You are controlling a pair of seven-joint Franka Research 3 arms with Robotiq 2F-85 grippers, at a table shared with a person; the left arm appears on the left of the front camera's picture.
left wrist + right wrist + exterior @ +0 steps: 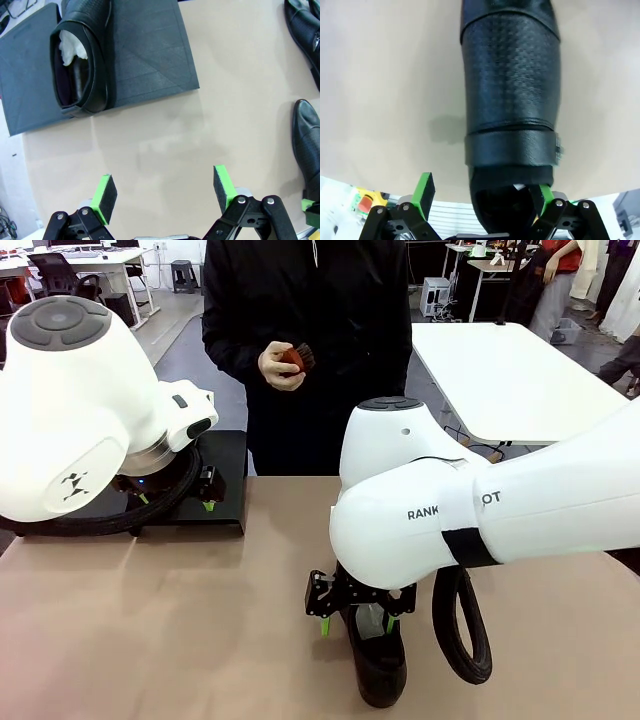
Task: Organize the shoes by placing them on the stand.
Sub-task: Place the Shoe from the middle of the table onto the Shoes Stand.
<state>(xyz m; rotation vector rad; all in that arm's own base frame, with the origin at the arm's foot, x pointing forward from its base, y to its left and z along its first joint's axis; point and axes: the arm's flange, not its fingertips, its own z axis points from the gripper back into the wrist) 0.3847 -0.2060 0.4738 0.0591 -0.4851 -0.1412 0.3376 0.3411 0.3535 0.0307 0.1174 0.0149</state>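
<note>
Black leather, front view: you see the front shoe (380,672) on the tan table (150,640) near its near edge, heel end under the right gripper (357,623).
Right fingers, front view: spread wide, one green pad off the shoe's left side, the other over or in its opening, nothing clamped.
Left gripper, front view: it hangs (175,502) by the stand (228,465) at the table's far left, fingers apart and empty; the left arm hides most of the stand's top from you.
Person, front view: a hand (280,368) at the far side holds a small reddish-brown brush (296,358).
Stand, left wrist view: here you get the top that the arm hid, a flat matte dark slab (145,60).
Shoe on the stand, left wrist view: glossy black (82,65), lying on the slab, with white paper (70,45) in its opening.
Left fingers, left wrist view: wide apart (164,192) over bare table with nothing between them; the stand and its shoe lie well ahead of the pads.
Other shoes, left wrist view: two more shoes (305,25) and the front shoe (306,145) lie on the table along the picture's right edge, off the stand.
Leather, right wrist view: close up, the front shoe (512,90) shows you a pebbled grain, a smooth strap and a small metal buckle (558,148).
Right fingers, right wrist view: open wide astride one side wall of the shoe. One pad (542,196) sits over or in the opening, the other (425,189) stands apart. You cannot tell whether the nearer pad touches.
</note>
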